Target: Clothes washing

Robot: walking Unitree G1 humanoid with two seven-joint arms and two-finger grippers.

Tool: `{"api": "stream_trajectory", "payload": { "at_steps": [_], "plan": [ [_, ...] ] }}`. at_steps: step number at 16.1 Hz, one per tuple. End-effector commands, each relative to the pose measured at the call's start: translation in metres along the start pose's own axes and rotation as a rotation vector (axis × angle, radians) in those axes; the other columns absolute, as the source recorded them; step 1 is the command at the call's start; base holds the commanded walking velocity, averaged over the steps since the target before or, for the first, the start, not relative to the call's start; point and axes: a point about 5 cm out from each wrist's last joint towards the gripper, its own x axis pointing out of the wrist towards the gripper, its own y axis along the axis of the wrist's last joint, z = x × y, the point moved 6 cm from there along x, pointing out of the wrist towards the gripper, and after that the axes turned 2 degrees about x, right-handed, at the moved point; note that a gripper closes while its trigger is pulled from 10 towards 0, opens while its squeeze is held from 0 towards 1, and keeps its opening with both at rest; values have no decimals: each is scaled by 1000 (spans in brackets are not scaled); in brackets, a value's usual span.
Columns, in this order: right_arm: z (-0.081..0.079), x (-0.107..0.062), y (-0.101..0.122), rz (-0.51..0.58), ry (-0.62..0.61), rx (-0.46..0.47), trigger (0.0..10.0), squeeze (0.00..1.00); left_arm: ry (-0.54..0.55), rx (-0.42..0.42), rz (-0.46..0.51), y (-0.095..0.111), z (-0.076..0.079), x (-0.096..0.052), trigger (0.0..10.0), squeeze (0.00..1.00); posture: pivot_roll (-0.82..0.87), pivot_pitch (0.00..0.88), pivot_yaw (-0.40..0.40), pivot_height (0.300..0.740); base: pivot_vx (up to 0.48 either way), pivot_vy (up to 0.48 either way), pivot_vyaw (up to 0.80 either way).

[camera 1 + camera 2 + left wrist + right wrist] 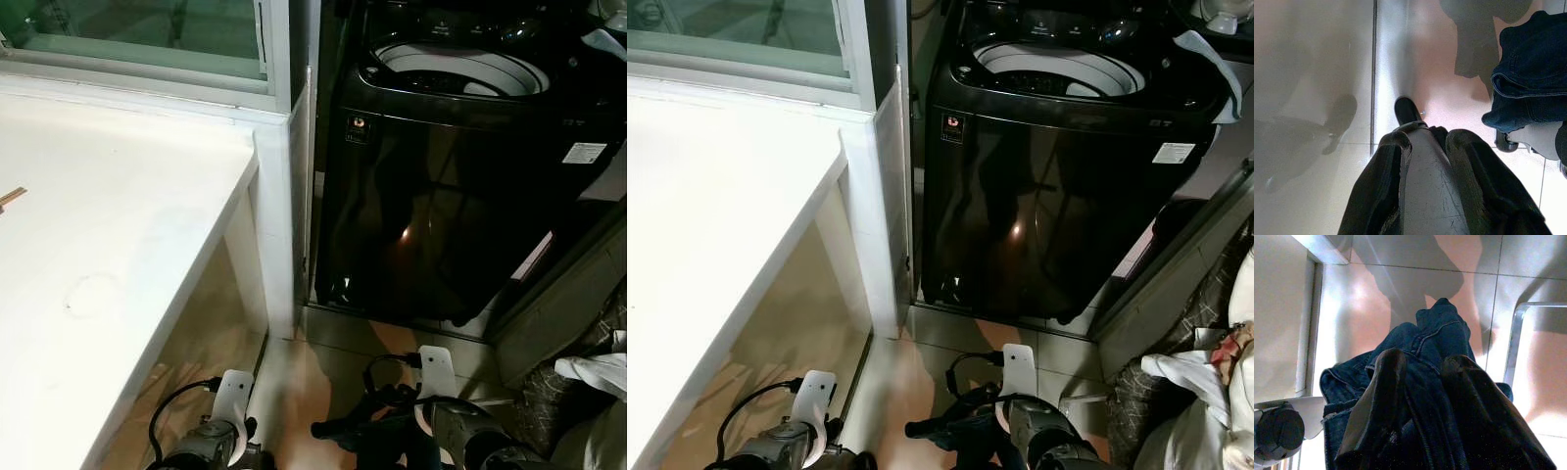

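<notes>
A black top-loading washing machine (431,196) stands ahead with its lid up and its white drum rim (460,69) showing. My right gripper (1425,360) hangs low over the tiled floor, shut on a bunch of blue denim jeans (1435,340), which drape around its fingers. In the eye views that gripper (358,428) is a dark bundle at the bottom centre. The jeans (1533,73) also appear in the left wrist view. My left gripper (1427,139) hangs idle beside it, fingers apart and holding nothing, above my black foot (1408,110).
A white table (98,225) runs along the left, its leg and a white pillar (279,225) close to the machine. A pile of pale cloth and bags (1195,392) lies at the right. A metal frame (1513,333) stands on the floor by the jeans.
</notes>
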Motion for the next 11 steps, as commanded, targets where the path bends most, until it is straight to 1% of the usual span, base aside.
{"api": "stream_trajectory", "payload": {
  "at_steps": [1,8,11],
  "plan": [
    [-1,0,3,0,3,-11,10000,0,-3,4,-9,-3,1,0,10000,0,-10,15,-22,740,0,0,0],
    [-1,0,1,-4,3,-19,10000,0,-7,15,-9,-3,3,0,10000,0,-9,18,-24,740,0,0,0],
    [4,0,1,-4,-2,-41,10000,0,-8,25,-11,-5,3,0,10000,0,-9,18,-24,740,0,0,0]
  ]
}}
